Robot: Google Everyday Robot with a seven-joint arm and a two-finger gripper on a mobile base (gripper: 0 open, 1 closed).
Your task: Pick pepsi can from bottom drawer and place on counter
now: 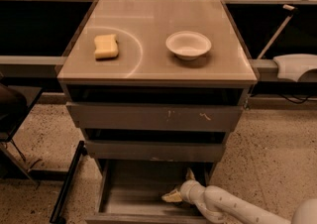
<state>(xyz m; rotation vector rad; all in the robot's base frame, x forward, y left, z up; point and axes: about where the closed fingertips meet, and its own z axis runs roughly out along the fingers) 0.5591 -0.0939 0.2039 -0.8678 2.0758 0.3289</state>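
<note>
The gripper [178, 187] is inside the open bottom drawer [129, 193], at its right side near the floor. It is fully open and holds nothing. The pepsi can's position in this drawer cannot be determined. The counter [148, 64] caps the cabinet above the drawer.

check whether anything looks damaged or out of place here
Only minor wear: the upper drawer face carries white scratches right of centre. The bottom drawer stands open with the end effector inside it. Nothing looks spilled or askew.
</note>
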